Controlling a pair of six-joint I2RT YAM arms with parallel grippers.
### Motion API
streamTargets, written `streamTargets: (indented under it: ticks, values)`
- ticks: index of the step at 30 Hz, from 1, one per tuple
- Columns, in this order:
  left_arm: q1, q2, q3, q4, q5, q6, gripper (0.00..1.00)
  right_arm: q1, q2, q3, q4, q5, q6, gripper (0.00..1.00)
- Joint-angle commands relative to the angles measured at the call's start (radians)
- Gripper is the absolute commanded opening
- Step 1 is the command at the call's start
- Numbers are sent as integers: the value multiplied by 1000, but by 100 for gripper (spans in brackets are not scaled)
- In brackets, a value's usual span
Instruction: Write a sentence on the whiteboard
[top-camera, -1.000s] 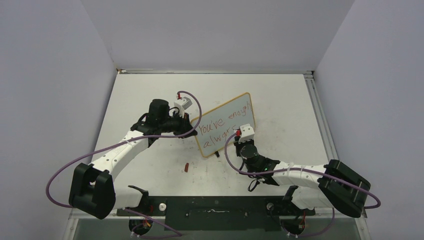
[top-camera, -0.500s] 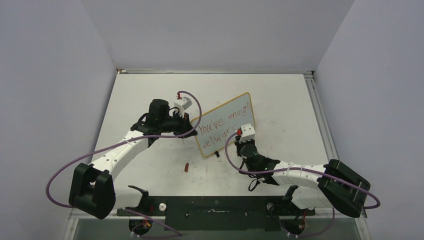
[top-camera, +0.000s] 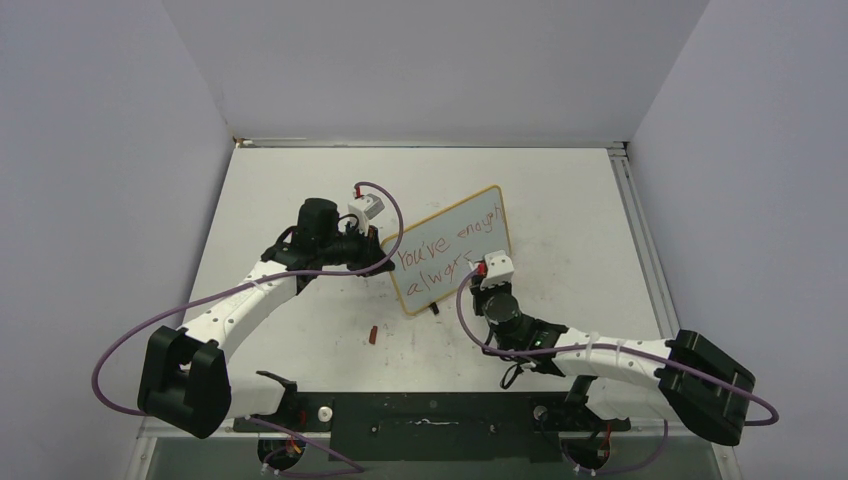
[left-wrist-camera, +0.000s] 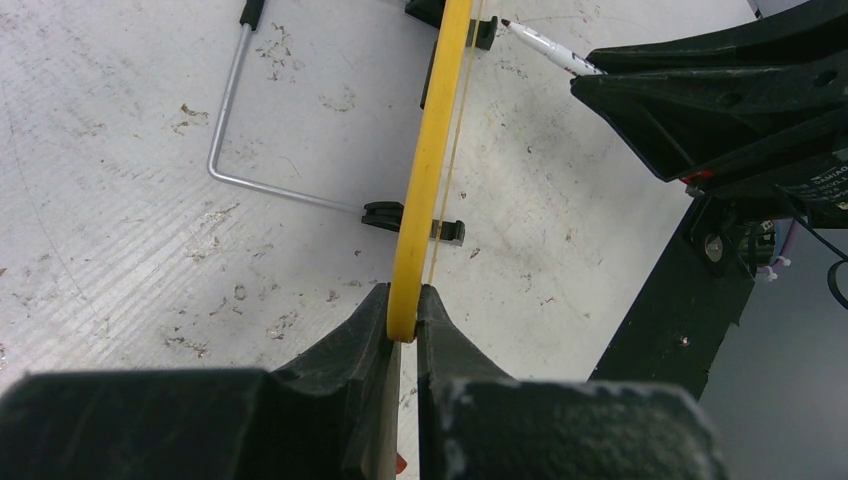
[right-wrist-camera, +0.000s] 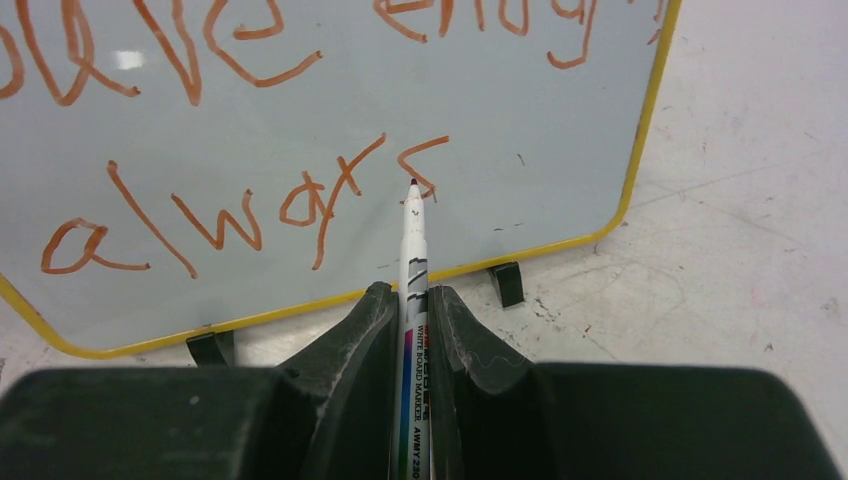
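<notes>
Whiteboard (top-camera: 450, 250) is standing on its lower long edge near the middle of the table (top-camera: 560, 200), and we are counting just one. In the overhead view its long axis is running from near-left to far-right, and the written face is pointing toward the right arm's side.

The left gripper (left-wrist-camera: 403, 312) is pinching the yellow rim at the board's left short end. Its two fingers are pressing together on either face, with only the board's thickness between them. The right gripper (right-wrist-camera: 410, 300) is clamping the one marker (right-wrist-camera: 413, 240), its two fingers squeezing the barrel from both sides. The marker is lying along that gripper's axis with its dark tip aiming at the board, right by the tail of the final "s". We are not managing to tell whether the tip is touching the face.

The sentence (right-wrist-camera: 230, 150) is showing in red across two lines, "You've enough" above and "always" below.

We are counting two black feet (right-wrist-camera: 508, 283) under the lower edge, and one bent wire stand (left-wrist-camera: 260, 150) behind the board. One small red piece (top-camera: 371, 334) is lying on the table, apart from the board on its near side.
</notes>
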Motion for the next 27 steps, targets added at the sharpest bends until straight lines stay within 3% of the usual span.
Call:
streamTargets:
  ticks: [1,27]
  values:
    - [-7,-5,15,-66,-42,15,0,-27,-23,-3,-32,63,29,5]
    - [-7,-8,16,-66,-42,16,0,-95,119,29,88,-56,-19,5]
